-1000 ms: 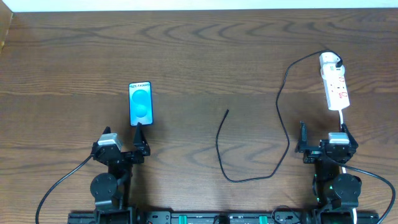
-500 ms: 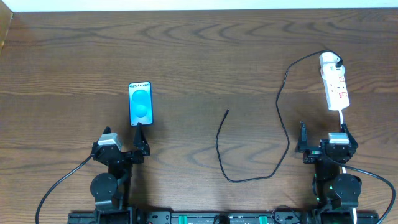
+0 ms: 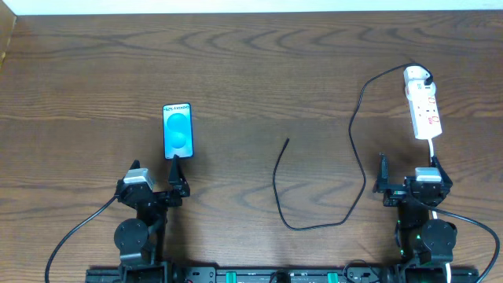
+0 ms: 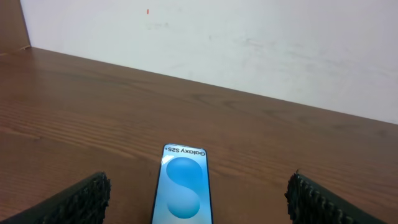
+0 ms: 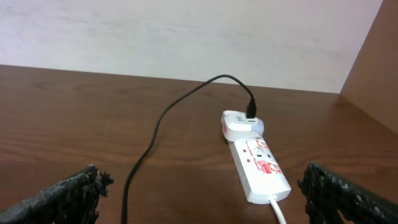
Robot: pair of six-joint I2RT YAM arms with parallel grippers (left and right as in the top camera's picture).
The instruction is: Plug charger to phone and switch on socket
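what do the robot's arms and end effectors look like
The left arm and right arm are black, round-jointed, each with a pale grey block at the wrist. The left end effector and right end effector have black fingers with rough studded pads. Black cables trail from both.

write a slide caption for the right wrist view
Open right gripper faces the white power strip, charger plugged in at its far end.

table: dark brown wood with wavy grain
wall: white, faintly scuffed, along the table's far edge
left board: brown, upright at the table's far left corner
right board: brown, upright at the table's far right corner
speck: tiny red dot on the wall, above the table's far edge
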